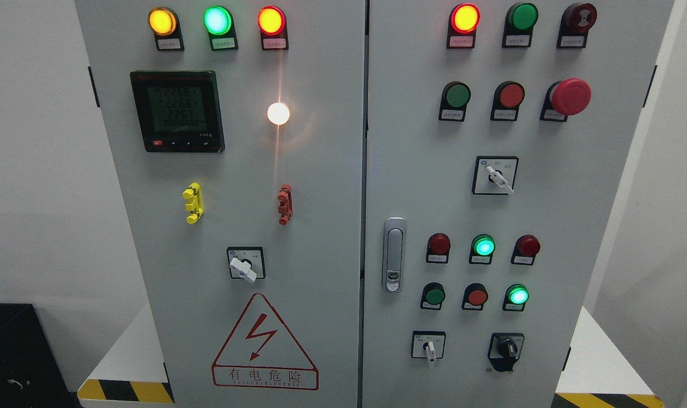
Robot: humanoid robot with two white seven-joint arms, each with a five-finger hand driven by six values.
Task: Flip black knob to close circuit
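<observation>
Low on the right door — black knob [506,348], untouched.

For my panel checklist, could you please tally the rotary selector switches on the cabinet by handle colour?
White-handled switches: 3
Black knob: 1
Total: 4
</observation>
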